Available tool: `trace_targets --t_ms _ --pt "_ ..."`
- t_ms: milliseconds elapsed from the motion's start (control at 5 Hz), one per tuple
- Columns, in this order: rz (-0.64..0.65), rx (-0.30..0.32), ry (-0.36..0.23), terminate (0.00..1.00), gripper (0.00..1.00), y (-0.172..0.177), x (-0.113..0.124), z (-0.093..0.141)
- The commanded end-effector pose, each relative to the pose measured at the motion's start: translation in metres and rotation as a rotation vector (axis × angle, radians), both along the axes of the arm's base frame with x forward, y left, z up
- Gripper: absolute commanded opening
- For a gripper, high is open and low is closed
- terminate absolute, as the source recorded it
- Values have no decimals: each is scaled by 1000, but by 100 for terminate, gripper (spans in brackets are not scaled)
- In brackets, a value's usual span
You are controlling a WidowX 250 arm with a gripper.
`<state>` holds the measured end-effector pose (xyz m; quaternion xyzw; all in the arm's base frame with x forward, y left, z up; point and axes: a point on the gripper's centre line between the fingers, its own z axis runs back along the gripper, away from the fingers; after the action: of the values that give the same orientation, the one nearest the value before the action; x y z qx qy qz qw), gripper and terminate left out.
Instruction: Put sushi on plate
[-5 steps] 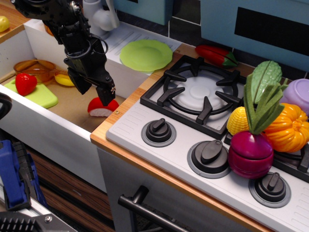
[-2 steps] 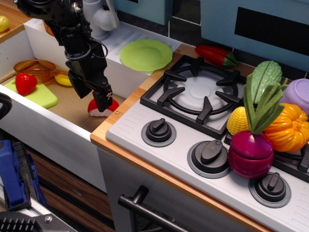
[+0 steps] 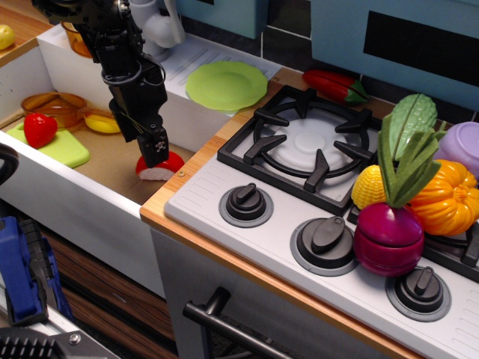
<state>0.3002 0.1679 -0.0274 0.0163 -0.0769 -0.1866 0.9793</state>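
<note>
Grasp step in hand: gripper [image 3: 155, 153] sits over the sushi [image 3: 161, 167] in the sink [image 3: 112, 161], still open; next move is to lower it and close on the sushi

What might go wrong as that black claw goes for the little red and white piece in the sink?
The gripper sits right over the sushi and hides part of it; whether it is centred is unclear, so the rounded top could slip out. The sushi lies near the sink wall, which the arm might bump when lifting. The plate sits higher, on the ledge behind, so a loose hold could drop the sushi on the way.
</note>
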Motion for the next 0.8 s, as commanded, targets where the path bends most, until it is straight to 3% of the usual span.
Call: trace_targets --t_ms 0,200,600 --pt "-67 24 -57 0 100 7 7 4" --pt "-104 32 -100 0 100 3 7 -3" --pt "-134 -21 -112 0 100 11 10 -18"
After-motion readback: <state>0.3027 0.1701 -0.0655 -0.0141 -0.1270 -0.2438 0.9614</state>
